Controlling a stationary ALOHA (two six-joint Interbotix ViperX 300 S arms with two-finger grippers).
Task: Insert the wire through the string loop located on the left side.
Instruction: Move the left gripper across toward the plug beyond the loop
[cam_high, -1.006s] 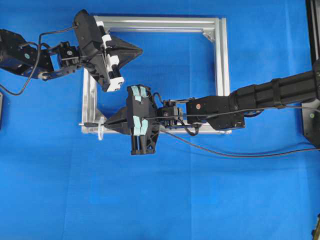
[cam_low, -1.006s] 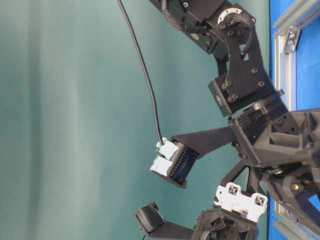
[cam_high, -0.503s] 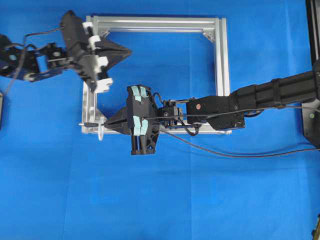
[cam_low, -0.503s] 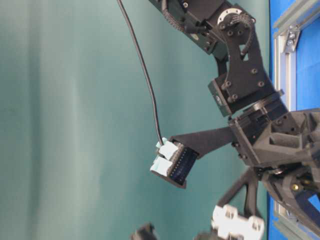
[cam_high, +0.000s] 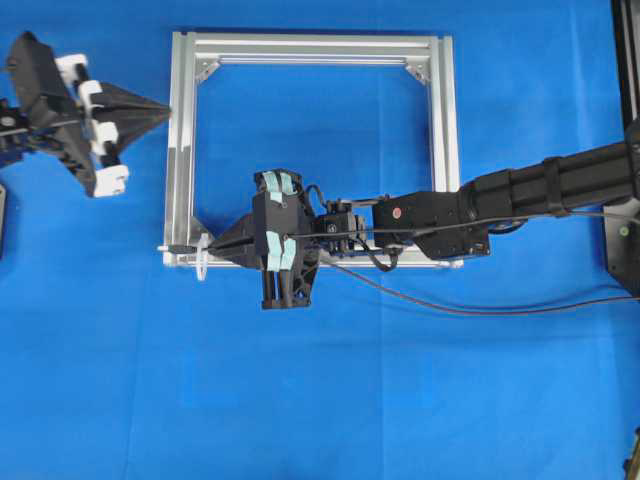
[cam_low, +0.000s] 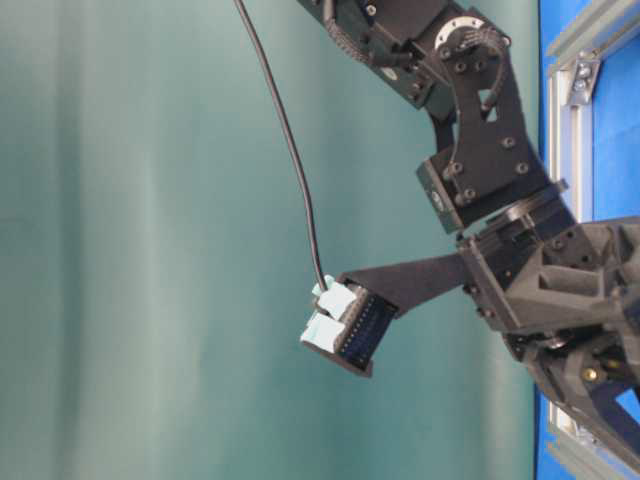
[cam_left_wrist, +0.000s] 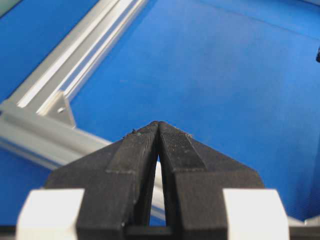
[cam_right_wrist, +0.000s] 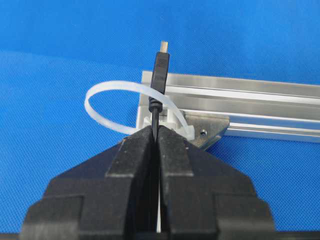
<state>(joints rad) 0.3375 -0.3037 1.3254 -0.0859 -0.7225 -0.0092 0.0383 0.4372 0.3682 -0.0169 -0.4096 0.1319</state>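
Black thin wire (cam_right_wrist: 156, 112) is pinched in the closed right gripper (cam_right_wrist: 155, 131), plug over the whitish string loop (cam_right_wrist: 111, 107) at the silver frame (cam_high: 180, 150) corner. Risk: plug snags loop. Left gripper (cam_left_wrist: 158, 126) closed, empty.

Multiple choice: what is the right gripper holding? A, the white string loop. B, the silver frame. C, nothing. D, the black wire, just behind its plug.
D: in the right wrist view the right gripper is shut on the wire, plug tip pointing past the string loop.

Black wire (cam_right_wrist: 159, 75), whitish string loop (cam_right_wrist: 107, 107), silver frame (cam_high: 441, 150), blue cloth (cam_high: 350, 400)
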